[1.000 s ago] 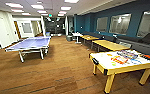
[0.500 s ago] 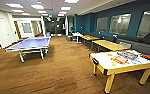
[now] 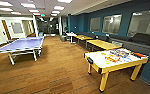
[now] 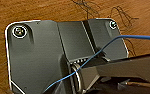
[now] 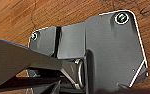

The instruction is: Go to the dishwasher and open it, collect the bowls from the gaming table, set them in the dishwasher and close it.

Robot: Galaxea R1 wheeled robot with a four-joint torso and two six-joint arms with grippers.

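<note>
Dark wrist plate (image 4: 36, 57), seemingly round fittings, blue cable (image 4: 91, 58)

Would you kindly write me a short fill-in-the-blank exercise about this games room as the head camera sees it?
1. The table tennis table has a ____ top.
2. The gaming table with the colourful graphics stands on ____ legs.
3. The floor is made of ____.
4. The wall behind the plain tables is painted ____.

Missing words: blue; yellow; wood; teal
</note>
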